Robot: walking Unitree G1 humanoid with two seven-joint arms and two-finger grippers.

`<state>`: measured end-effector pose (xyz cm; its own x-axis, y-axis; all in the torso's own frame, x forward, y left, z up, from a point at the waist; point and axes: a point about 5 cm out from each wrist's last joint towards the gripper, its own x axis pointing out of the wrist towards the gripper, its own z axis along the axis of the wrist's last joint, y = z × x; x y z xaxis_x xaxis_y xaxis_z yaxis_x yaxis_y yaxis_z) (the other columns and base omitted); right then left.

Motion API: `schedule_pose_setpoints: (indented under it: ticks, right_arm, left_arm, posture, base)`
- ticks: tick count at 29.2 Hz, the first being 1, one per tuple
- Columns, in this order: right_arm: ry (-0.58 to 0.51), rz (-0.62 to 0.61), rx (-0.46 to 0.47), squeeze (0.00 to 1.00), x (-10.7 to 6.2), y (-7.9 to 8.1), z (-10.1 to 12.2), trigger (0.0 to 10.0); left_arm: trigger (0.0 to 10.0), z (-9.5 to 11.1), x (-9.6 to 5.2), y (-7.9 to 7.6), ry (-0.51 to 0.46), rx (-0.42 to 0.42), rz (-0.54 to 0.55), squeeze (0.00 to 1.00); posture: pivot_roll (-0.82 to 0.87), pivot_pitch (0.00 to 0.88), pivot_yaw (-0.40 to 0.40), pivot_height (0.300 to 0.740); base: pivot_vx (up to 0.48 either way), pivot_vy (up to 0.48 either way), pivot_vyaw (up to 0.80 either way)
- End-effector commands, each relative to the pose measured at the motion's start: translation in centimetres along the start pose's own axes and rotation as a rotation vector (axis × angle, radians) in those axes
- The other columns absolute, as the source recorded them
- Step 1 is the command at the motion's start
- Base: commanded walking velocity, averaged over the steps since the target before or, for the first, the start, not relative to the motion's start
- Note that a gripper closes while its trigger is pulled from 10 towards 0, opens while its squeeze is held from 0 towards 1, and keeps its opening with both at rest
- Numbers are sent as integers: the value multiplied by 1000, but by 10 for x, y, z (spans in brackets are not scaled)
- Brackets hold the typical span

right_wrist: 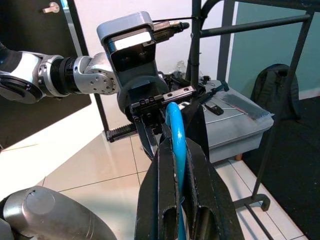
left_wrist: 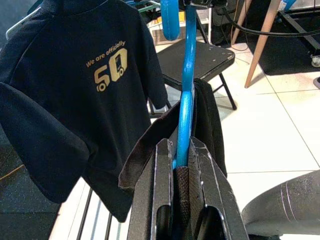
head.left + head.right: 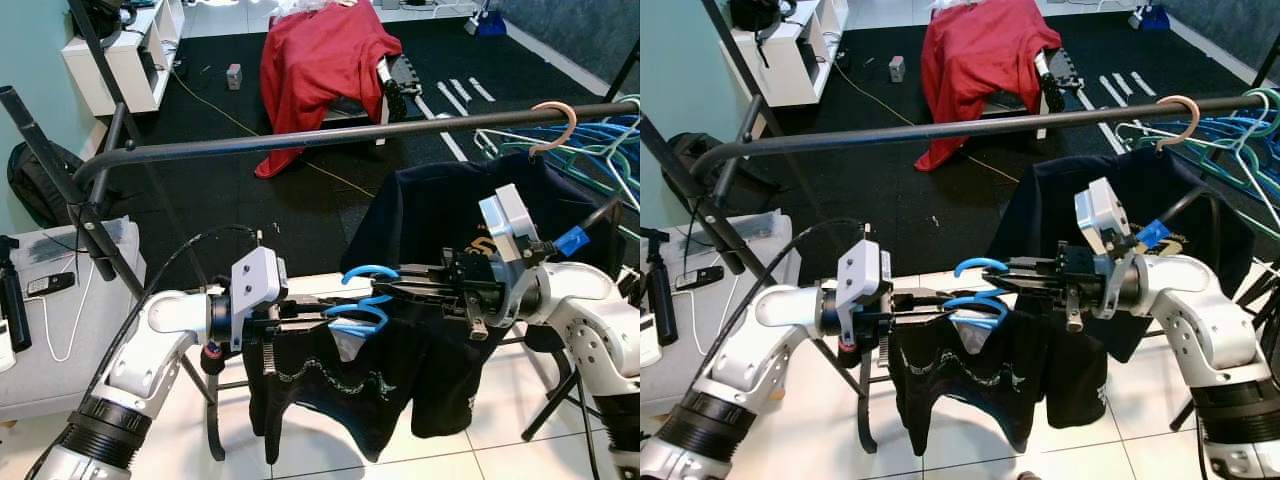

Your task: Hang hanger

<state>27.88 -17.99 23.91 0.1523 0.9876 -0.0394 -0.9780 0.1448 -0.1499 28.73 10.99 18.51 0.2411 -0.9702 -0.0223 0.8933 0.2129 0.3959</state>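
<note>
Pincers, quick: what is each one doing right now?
Left pincer: closed on the blue hanger, which carries a black shirt.
Right pincer: closed on the same blue hanger, near its hook.

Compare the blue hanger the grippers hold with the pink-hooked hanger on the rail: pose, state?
The blue hanger lies below the rail, hook unhung, clamped by the left gripper and right gripper; the pink-hooked hanger is already hooked over the rail, free of both. The blue one carries a bunched, sagging black garment; the pink-hooked one's black T-shirt hangs spread out. Both carry dark clothing.
</note>
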Motion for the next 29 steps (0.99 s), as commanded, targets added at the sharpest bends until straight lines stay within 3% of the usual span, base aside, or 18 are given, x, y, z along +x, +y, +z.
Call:
schedule_pose_setpoints:
  ticks: [1, 5, 6, 7, 10, 11, 15, 16, 17, 18, 23, 25, 27, 29]
  right_arm:
    - [0, 24, -11, 0, 3, 0, 1, 0]
    - [-2, 28, -14, 0, 4, 0, 3, 0]
    - [-5, 29, -15, 0, 4, 0, 3, 0]
    - [-8, 28, -19, 0, 4, 0, 4, 0]
    - [-11, 27, -21, 0, 4, 0, 5, 0]
    - [-13, 27, -23, 0, 4, -1, 6, 0]
    - [-11, 25, -25, 0, 4, -1, 7, 0]
    - [-4, 23, -26, 0, 3, -1, 6, 0]
    - [-4, 23, -26, 0, 3, -1, 6, 0]
    - [17, 19, -26, 0, 2, -2, 4, 0]
    - [130, -44, -62, 0, -4, -7, -7, 0]
    - [308, -215, -138, 0, -13, -25, -22, 0]
    - [308, -215, -138, 0, -13, -25, -22, 0]
    - [398, -364, -161, 0, -20, -39, -28, 0]
  left_arm:
    - [0, 1, -2, -2, 16, 7, -16, 0]
    - [0, 0, -2, 0, 17, 27, 6, 0]
    - [9725, 0, -1, 2, 17, 33, 30, 82]
    - [10000, 0, 0, 4, 9, 31, 48, 741]
    - [10000, 0, 1, 5, 4, 28, 58, 741]
    - [10000, 1, 1, 6, -3, 23, 65, 1000]
    - [10000, 2, -1, 11, -1, 64, 107, 1000]
    - [10000, 1, -3, 14, 5, 72, 128, 800]
    - [10000, 1, -3, 14, 5, 72, 128, 800]
    - [10000, -1, -6, 16, 22, 73, 142, 0]
    - [10000, -5, -16, 22, 70, 84, 168, 0]
    - [10000, -5, -24, 26, 89, 88, 189, 0]
    - [10000, -5, -24, 26, 89, 88, 189, 0]
    - [10000, -5, -28, 29, 98, 91, 210, 0]
  posture:
    - [-103, 142, 22, 740]
    - [-105, 145, 21, 740]
    - [-106, 146, 21, 740]
    - [-107, 147, 20, 740]
    - [-108, 148, 20, 740]
    - [-108, 148, 20, 740]
    - [-110, 147, 19, 740]
    - [-110, 147, 19, 740]
    - [-110, 147, 19, 740]
    - [-111, 148, 19, 740]
    - [-112, 148, 16, 740]
    - [-110, 149, 16, 740]
    - [-110, 149, 16, 740]
    - [-109, 148, 15, 740]
  base:
    - [0, 0, 0]
    - [0, 0, 0]
    - [0, 0, 0]
    - [0, 0, 0]
    - [0, 0, 0]
    - [0, 0, 0]
    - [0, 0, 0]
    - [0, 0, 0]
    - [0, 0, 0]
    - [0, 0, 0]
    - [0, 0, 0]
    - [0, 0, 0]
    - [0, 0, 0]
    - [0, 0, 0]
